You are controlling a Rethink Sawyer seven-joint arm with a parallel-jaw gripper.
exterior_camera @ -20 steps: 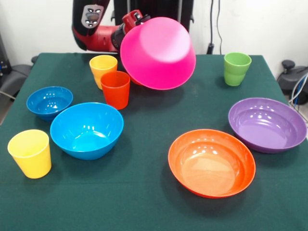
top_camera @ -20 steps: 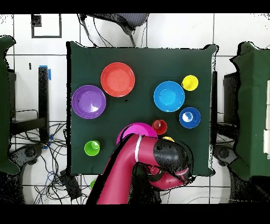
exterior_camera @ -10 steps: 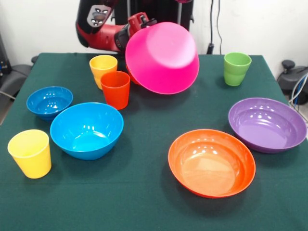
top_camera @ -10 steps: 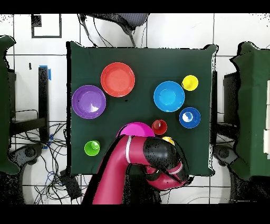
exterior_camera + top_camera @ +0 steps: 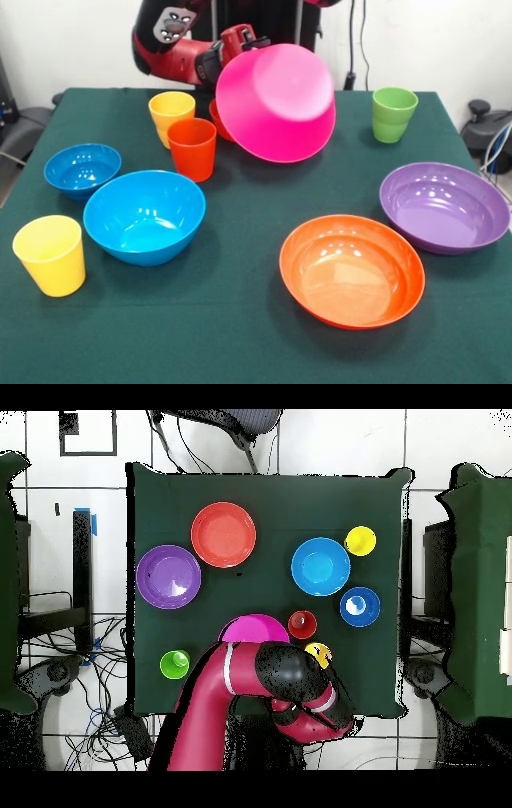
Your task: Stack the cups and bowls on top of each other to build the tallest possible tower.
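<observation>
One big glossy pink plastic bowl (image 5: 276,102) has been carried slightly right, tilted up high. Nothing is stacked yet. It is clamped by the gripper.

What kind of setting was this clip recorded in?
Probably a robotics lab: a green-clothed table on a tiled floor, loose cables beside it, and a red robot arm tipping a pink bowl.

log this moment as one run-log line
phase: carrying | held: large pink bowl, tilted, off the table | gripper: clamped on bowl, jaws mostly hidden at the rim | tower: not started | other bowls and cups: loose on table
</observation>
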